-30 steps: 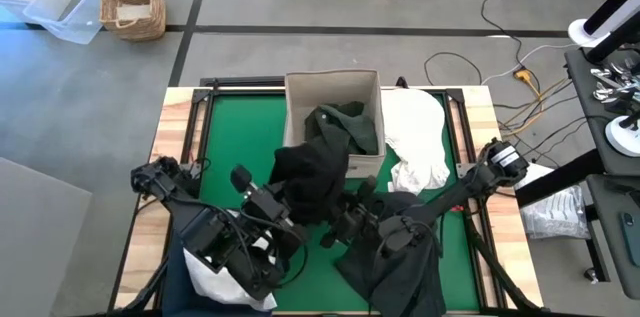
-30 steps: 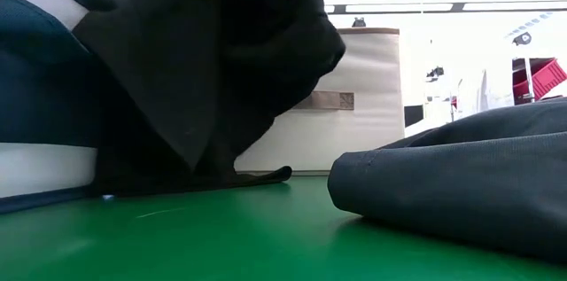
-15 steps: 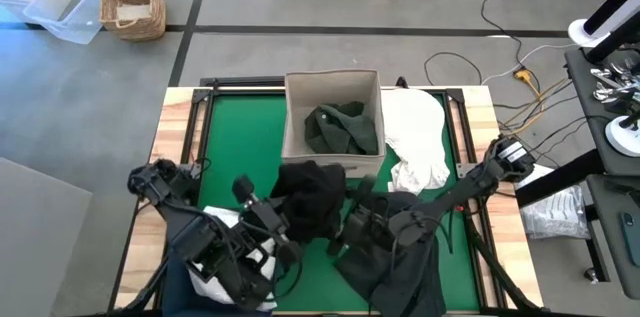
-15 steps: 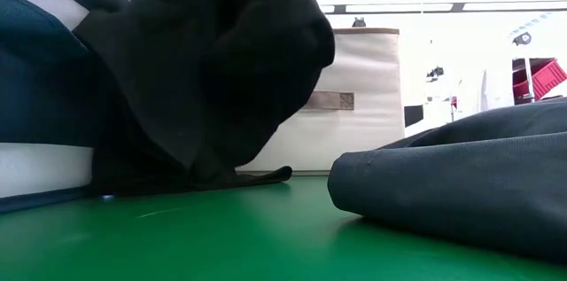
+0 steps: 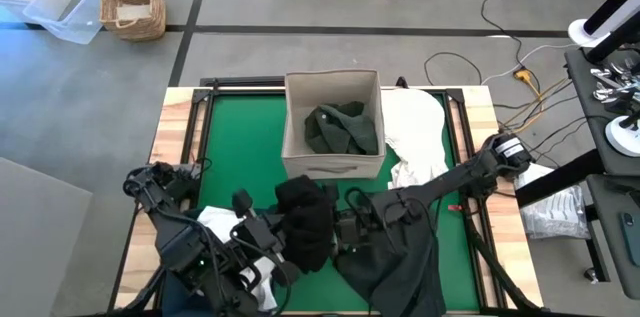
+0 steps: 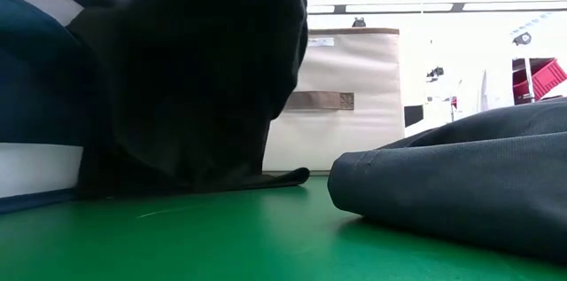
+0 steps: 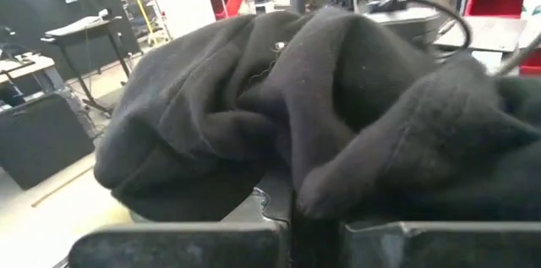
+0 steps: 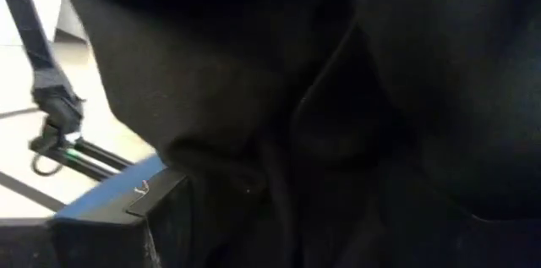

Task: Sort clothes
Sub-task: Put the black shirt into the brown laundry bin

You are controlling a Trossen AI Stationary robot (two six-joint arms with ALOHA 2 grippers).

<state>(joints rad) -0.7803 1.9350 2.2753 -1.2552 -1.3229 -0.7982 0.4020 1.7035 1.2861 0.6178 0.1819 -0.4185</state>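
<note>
A black garment hangs bunched from my left gripper, which is shut on it at the table's near middle. In the low view its lower end lies on the green mat. My right gripper stands open just right of the garment, black cloth filling its wrist view. A dark green garment lies in the beige box. White clothes are heaped right of the box. A charcoal grey garment lies at the near right. Another white garment lies on the navy bin. My left gripper pinches a bunched fold of the black garment between its two shut fingers; several layers pile up over them. The garment hangs below the hold, slack, with its lower end on the mat. Whether my right gripper touches the black garment, I cannot tell.
The navy bin stands at the near left corner. The beige box sits at the far middle of the green mat, with bare mat to its left. The charcoal garment fills the near right. Cables lie on the floor beyond the table.
My left gripper has moved toward the table's near edge with the black garment. The garment has come off the beige box's front wall and now hangs bunched in front of it, lower and closer to the navy bin.
</note>
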